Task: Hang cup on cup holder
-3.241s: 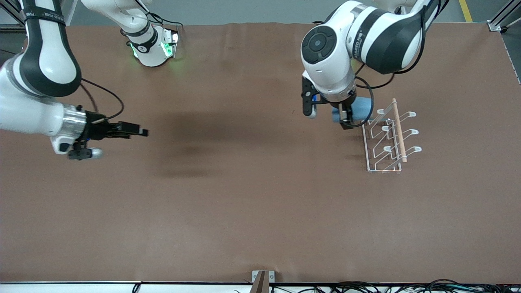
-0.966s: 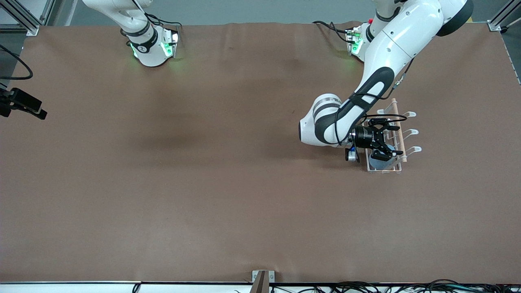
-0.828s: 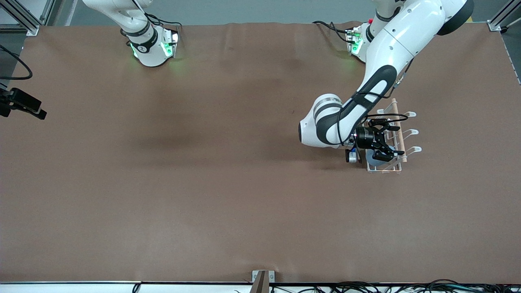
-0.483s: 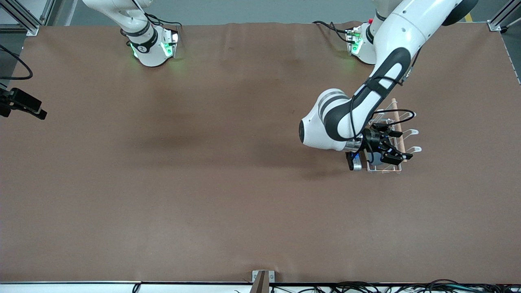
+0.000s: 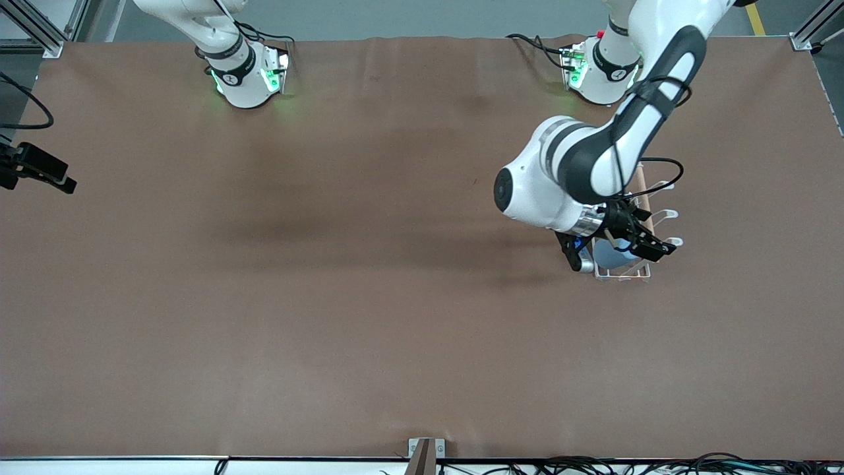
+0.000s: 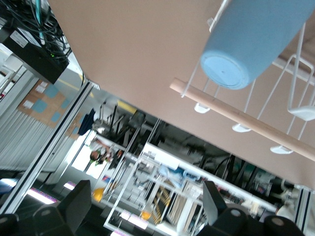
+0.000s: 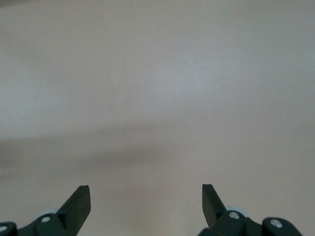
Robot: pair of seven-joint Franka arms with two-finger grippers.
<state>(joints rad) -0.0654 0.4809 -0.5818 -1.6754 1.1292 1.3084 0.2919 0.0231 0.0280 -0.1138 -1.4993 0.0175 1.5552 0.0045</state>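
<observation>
The blue cup (image 6: 253, 42) hangs on the cup holder (image 5: 623, 272). The left tool (image 5: 643, 245), fingers apart, should lift away slowly. The right tool (image 7: 146, 202) waits, fingers apart.

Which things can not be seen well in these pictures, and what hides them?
- Cup: front view, partly covered by the left pincer.
- Cup's prong: left wrist view, hidden inside the cup; its mouth is cut off by the edge.
- Cup holder: front view, the part farther from the camera is covered by the left arm.
- Right pincer: front view, arm cut off by the edge.
</observation>
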